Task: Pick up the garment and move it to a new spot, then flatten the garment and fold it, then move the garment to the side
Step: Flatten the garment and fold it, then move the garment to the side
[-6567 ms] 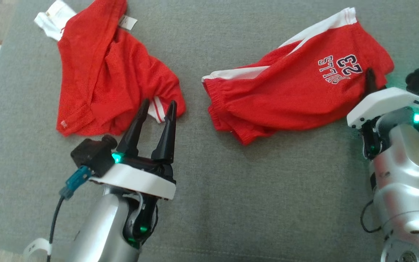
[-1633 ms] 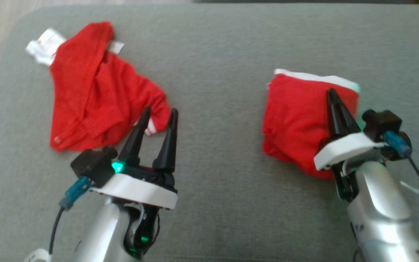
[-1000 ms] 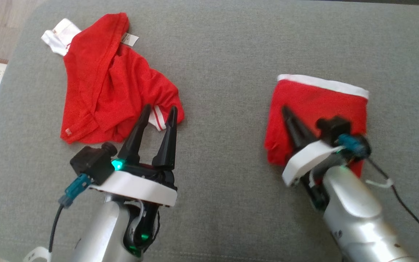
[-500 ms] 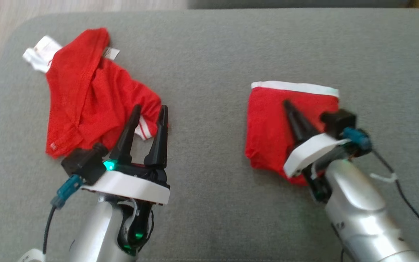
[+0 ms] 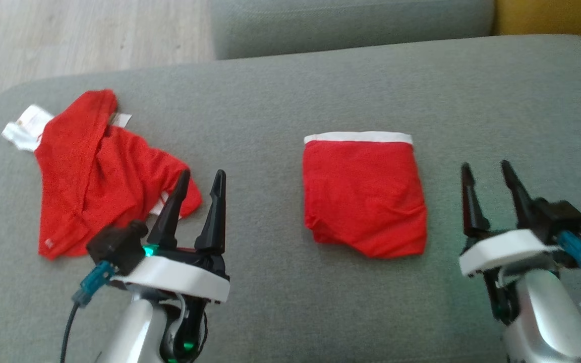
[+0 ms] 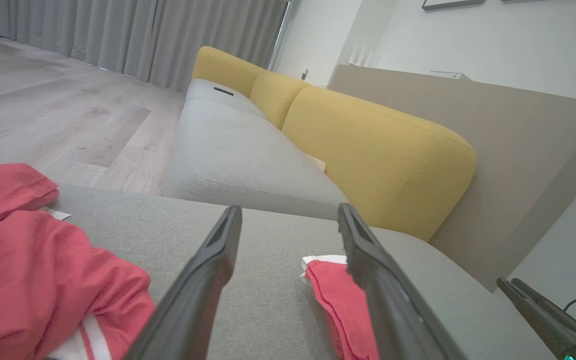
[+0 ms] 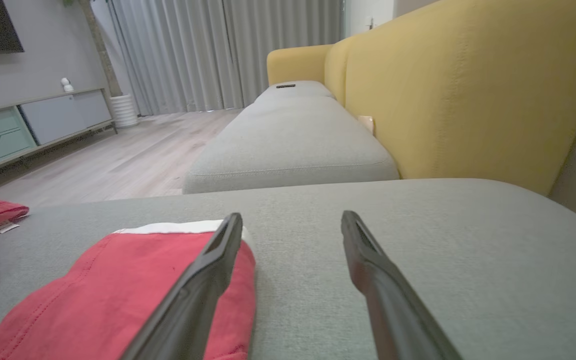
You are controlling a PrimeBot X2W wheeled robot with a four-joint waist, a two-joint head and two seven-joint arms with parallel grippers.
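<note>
Head view: the right fingers (image 5: 470,201) stand spread with nothing between them, over bare fabric just to the right of the folded red garment with a white band along its far edge (image 5: 363,201) and clear of its right edge. The left fingers (image 5: 215,212) are spread and empty too. Their tips are near the right edge of a crumpled red mesh garment with white trim (image 5: 94,176); whether they touch it I cannot tell.

The folded garment lies flat near the middle of the wide grey sofa cushion (image 5: 270,126), well back from the far edge. A broad strip of bare cushion separates the two garments, and more open cushion runs to the right of the right fingers.

The crumpled garment sits close to the cushion's rounded left corner, with pale wooden floor (image 5: 94,35) beyond it. A second grey seat cushion (image 5: 351,20) lies past the far edge. In the right wrist view a yellow backrest (image 7: 468,75) rises along the right side.
</note>
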